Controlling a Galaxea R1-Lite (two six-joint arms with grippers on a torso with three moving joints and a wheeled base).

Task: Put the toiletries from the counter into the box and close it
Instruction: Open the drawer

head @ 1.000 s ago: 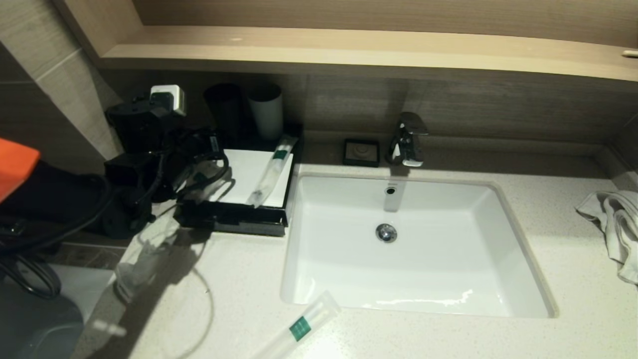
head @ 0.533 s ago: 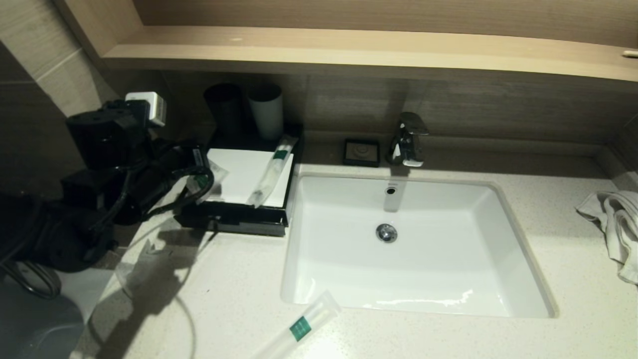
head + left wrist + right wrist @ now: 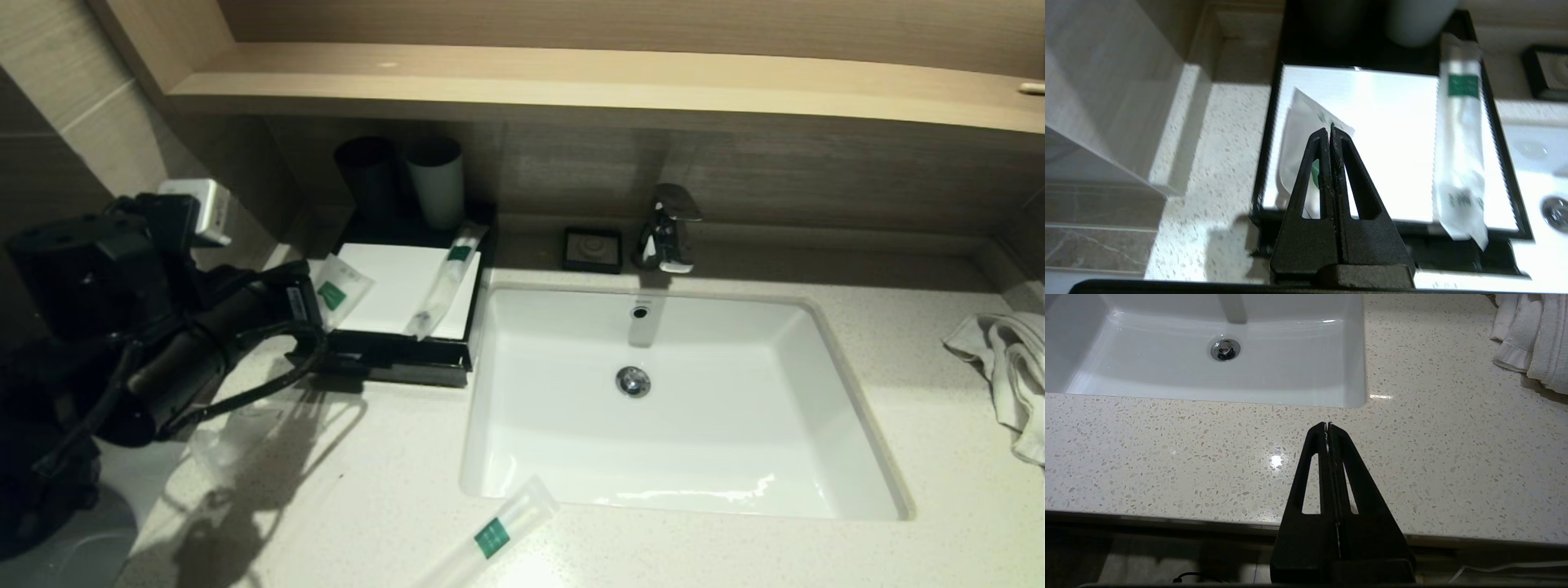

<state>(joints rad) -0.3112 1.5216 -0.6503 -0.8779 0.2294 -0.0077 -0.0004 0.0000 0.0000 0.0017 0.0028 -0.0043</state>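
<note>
Jaws of left gripper (image 3: 1330,130) shut on nothing above left edge of box (image 3: 384,359), right gripper (image 3: 1327,425) closed, parked over counter (image 3: 1167,457); 1 short packet lies on white panel (image 3: 1392,134).

Box (image 3: 392,359) sits left of basin (image 3: 678,408), w/ long packet (image 3: 445,278) lying on its right side. Two cups (image 3: 408,184) behind it. Soap dish (image 3: 592,249) left of tap (image 3: 669,229). Another packet (image 3: 490,535) at counter (image 3: 392,490) front; towel (image 3: 1008,367) far right.
</note>
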